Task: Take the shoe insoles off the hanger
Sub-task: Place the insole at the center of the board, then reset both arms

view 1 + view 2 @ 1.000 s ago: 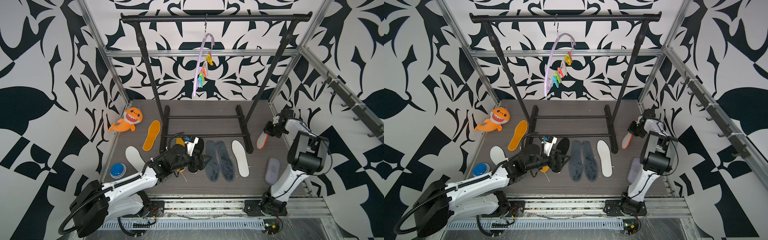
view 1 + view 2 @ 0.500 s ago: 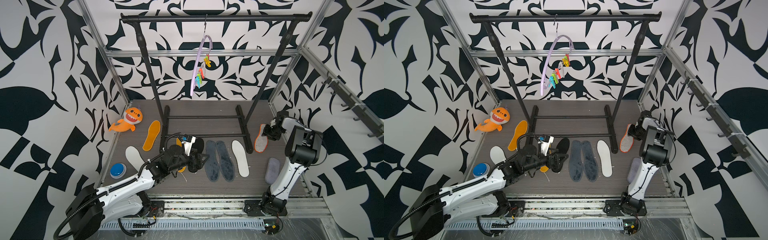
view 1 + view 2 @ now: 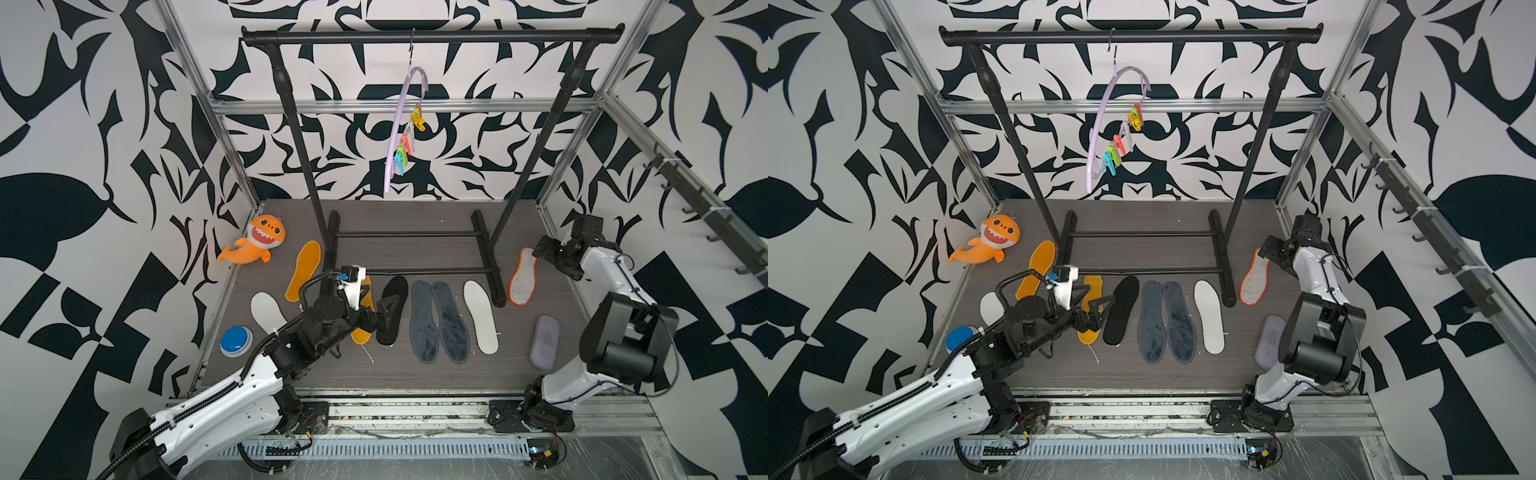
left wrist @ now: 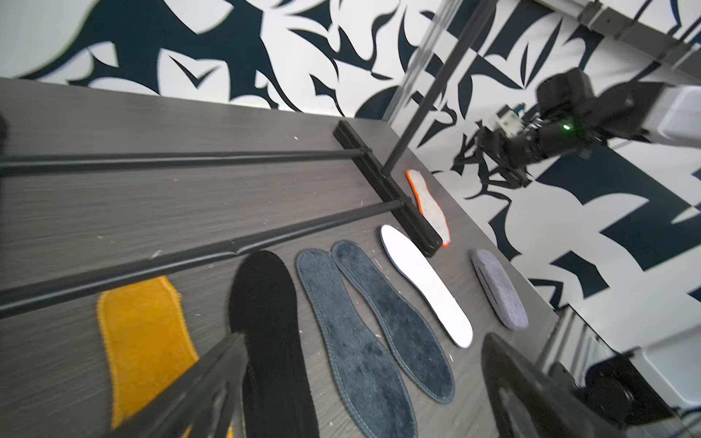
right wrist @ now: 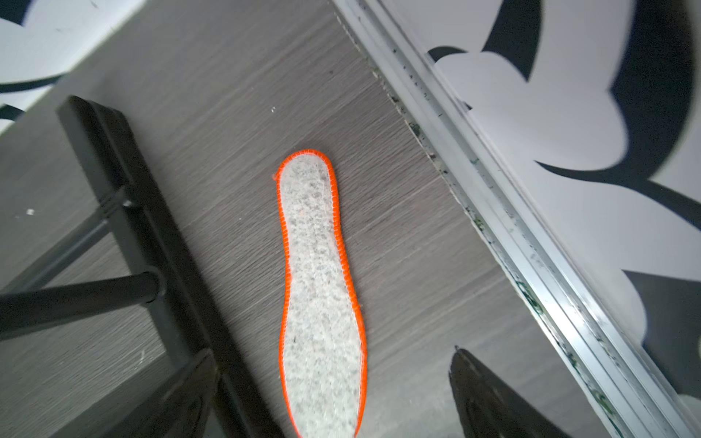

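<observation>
While the right pincer [image 5: 330, 356] gapes empty, the orange-rimmed insole [image 5: 318, 303] lies flat beneath it.

Left arm [image 3: 216, 411] extends low and forward from its base, forearm nearly level. Left gripper [image 3: 380, 309] points forward, tilted slightly down, jaws spread fully, nothing between them. Right arm [image 3: 602, 266] rises from its base, bends sharply at the elbow and reaches to the rear. Right gripper [image 3: 540, 251] angles downward, jaws spread wide, empty
</observation>
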Controlling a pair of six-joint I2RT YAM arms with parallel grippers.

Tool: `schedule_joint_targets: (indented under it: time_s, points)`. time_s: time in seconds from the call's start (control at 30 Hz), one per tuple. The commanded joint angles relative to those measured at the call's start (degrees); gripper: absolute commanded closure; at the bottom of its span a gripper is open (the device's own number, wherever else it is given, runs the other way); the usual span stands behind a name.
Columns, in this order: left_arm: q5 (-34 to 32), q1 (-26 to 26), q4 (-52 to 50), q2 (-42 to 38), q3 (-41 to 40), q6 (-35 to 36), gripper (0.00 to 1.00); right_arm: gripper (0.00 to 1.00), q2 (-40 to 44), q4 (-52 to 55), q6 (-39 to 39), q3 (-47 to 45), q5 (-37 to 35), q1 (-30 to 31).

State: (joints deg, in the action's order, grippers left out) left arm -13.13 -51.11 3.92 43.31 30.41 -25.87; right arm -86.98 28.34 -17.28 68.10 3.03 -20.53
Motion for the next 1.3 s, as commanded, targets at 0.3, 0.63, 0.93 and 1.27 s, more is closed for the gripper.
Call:
schedule_joint_targets:
  time_s: [0.3, 0.63, 0.93, 1.27]
  points:
    - [-15.7, 0.2, -7.7, -8.9, 1.6, 16.7, 0.01, 0.0, 35.5, -21.7, -7.4, -24.4, -5.6, 0.0]
    - [-32.8, 12.7, 12.7, -1.5, -9.0, 18.2, 0.01, 0.0, 36.6, -35.7, -6.2, -37.6, -5.8, 2.4]
    - [-28.5, 32.9, 21.7, 14.3, -10.6, 11.7, 0.01, 0.01, 27.9, -50.4, 5.9, -45.4, -21.4, 16.6]
    - [-21.7, 40.6, 44.5, 33.6, -13.5, 20.6, 0.01, 0.0, 13.5, -63.1, 9.3, -46.5, -20.7, 20.3]
